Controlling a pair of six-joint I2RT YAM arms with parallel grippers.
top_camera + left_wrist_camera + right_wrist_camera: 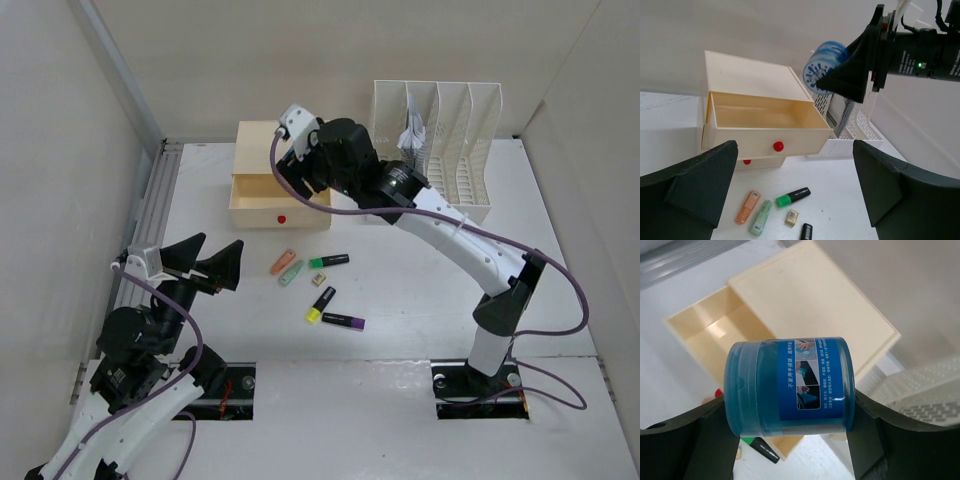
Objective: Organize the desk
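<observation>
- The white surface [420, 280] carried a cream drawer box [255, 145] toward its far side. The box's top drawer [765, 112] was pulled out and bare inside (a red knob [778, 146] sat on its front).
- The right hand [790, 410] hung above the open drawer. Its dark fingers [685, 440] were pressed to either side of a blue jar [790, 385], which was held on its side with a printed label toward the wrist camera.
- The left hand [220, 245] was off the near left corner of the drawer box and above the surface. Its jaws were spread wide with nothing between them, and it pointed toward the box.
- A white slotted file rack [445, 140] stood just beside the drawer box on its right.
- In front of the drawer box, loose on the surface, lay an orange highlighter [283, 262] and a pale green highlighter [291, 272] side by side.
- A green-capped black marker [328, 262] lay just to the right of those two, and a small tan item [320, 279] sat a little nearer the arms.
- Farther out from the box lay a yellow-capped marker [320, 305] and a purple-ended marker [343, 322], close together.
- A grey rail [150, 220] ran along the surface's edge to the left of the drawer box.
- Two dark cutouts [235, 385] sat at the arm bases, well apart from the box.
</observation>
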